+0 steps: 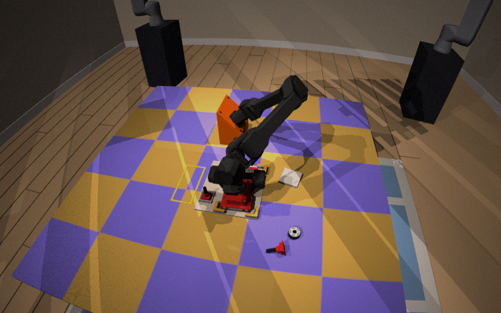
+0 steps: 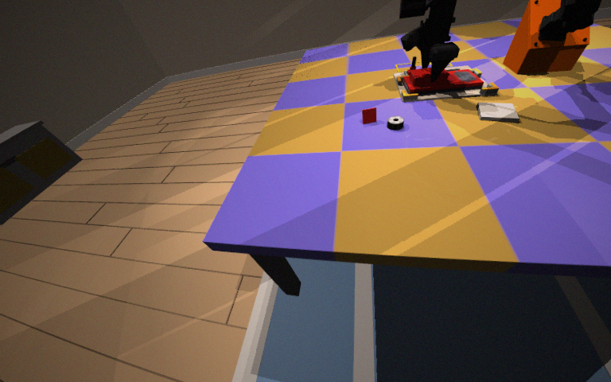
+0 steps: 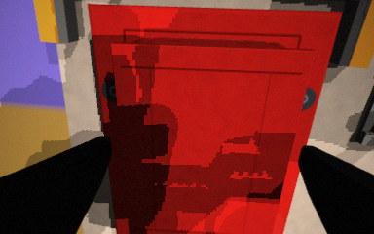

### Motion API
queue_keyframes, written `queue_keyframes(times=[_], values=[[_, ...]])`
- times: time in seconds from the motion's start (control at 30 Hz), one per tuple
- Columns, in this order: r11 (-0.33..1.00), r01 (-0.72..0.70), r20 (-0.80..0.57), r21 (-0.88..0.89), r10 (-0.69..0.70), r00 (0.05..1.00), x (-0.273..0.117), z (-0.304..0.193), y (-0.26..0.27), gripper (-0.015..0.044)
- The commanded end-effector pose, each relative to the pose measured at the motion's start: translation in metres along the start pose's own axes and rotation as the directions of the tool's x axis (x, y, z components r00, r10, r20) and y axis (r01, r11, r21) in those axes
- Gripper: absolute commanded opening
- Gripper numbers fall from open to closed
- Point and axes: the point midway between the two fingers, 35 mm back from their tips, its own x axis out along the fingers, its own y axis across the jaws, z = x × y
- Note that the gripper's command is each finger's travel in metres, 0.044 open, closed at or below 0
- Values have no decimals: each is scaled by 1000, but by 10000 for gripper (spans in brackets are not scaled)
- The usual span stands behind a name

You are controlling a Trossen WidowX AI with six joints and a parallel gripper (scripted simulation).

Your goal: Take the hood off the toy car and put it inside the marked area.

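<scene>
On my feed the toy car's body (image 1: 230, 205) (image 2: 471, 83) (image 3: 321, 29) looks like smooth red plastic, my gripper's fingers read matt black, the floor (image 1: 85, 121) (image 2: 148, 234) shows wood planks, and there's a smooth-looking checkered tabletop (image 1: 199, 280) (image 2: 405, 193).
</scene>
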Motion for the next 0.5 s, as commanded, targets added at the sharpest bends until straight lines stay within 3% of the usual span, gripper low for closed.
queue_keyframes(times=[0.0,0.17,0.3,0.47], values=[[1000,-5,1,4,5,1000,2,0,0,440],[1000,-5,1,4,5,1000,5,0,0,440],[1000,0,0,0,0,1000,3,0,0,335],[1000,0,0,0,0,1000,3,0,0,302]])
